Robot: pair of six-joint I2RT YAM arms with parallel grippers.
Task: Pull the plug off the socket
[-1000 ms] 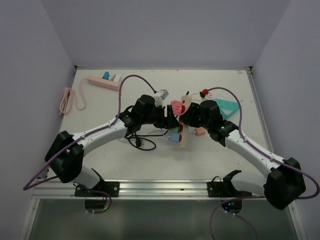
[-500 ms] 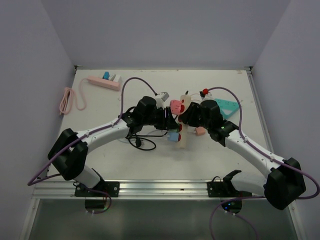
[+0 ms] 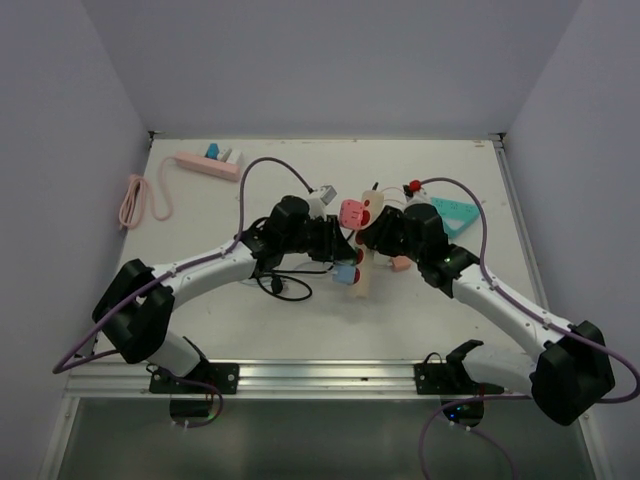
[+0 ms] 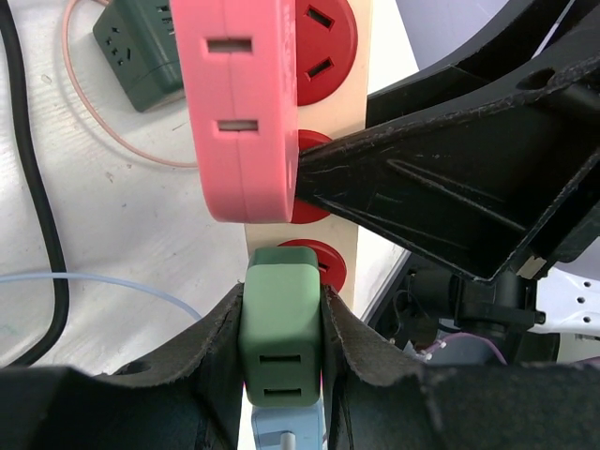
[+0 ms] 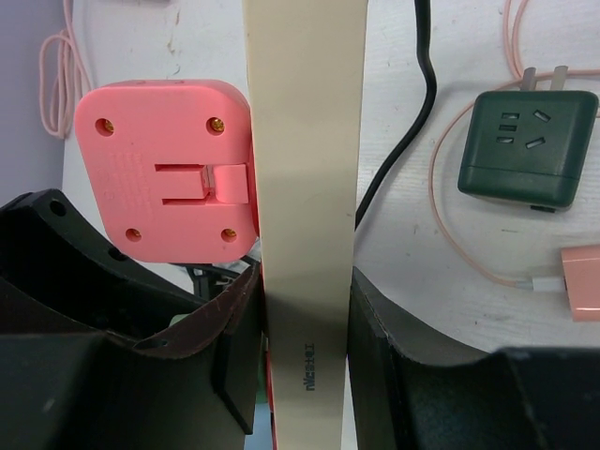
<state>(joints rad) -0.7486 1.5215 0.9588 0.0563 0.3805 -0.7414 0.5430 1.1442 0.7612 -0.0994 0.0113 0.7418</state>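
Plug (image 4: 279,347), green and boxy, is sitting against the second-nearest of the red sockets (image 4: 323,28) on the cream power strip (image 5: 305,187), and the strip is being held up off the table in the middle of the workspace. The left claw (image 4: 280,314) is gripping this plug, its two pads (image 4: 220,347) pressing flat on either side with no gap showing. A second ago those jaws were standing much wider around it; they have been closing in since, while the plug and strip are staying where they were. The right claw (image 5: 305,309) is still clamping the strip across its narrow width, closed tight on it. Two sockets further along, a pink adapter (image 4: 246,112) is plugged in and sticking out to the side.

Under the strip, a dark green cube adapter (image 5: 530,145) is lying on the white table (image 3: 200,330) with a thin pink lead curling around it, and a black cable (image 3: 280,285) is looping beside the left arm. Further back on the left, a pink strip (image 3: 208,164) is lying with small plugs in it, and a coiled pink cord (image 3: 133,200) is resting near the edge. A teal triangular piece (image 3: 455,213) is lying behind the right arm. Pale, plain walls (image 3: 330,60) are enclosing the table on three sides, and a metal rail (image 3: 320,375) is running along the near edge.
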